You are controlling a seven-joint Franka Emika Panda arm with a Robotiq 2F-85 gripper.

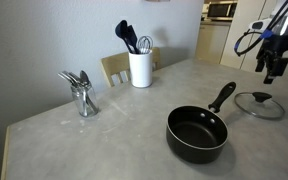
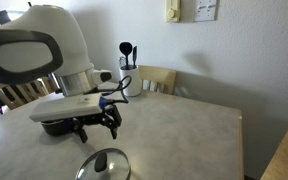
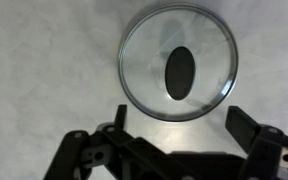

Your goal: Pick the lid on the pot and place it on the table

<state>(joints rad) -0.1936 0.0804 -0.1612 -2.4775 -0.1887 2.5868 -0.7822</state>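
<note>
The glass lid (image 1: 259, 103) with its black knob lies flat on the grey table (image 1: 104, 140), to the right of the pot's handle. It also shows in an exterior view (image 2: 104, 165) and in the wrist view (image 3: 178, 62). The black pot (image 1: 196, 133) stands uncovered and empty; in an exterior view only a part of it (image 2: 52, 126) shows behind the arm. My gripper (image 1: 272, 72) hangs above the lid, open and empty, and shows in an exterior view (image 2: 96, 128). In the wrist view its fingers (image 3: 174, 125) are spread wide above the lid.
A white crock (image 1: 140, 68) with dark utensils stands at the back of the table. A metal cup with cutlery (image 1: 83, 98) stands at the left. A wooden chair (image 2: 156, 78) is behind the table. The table's edge runs close to the lid.
</note>
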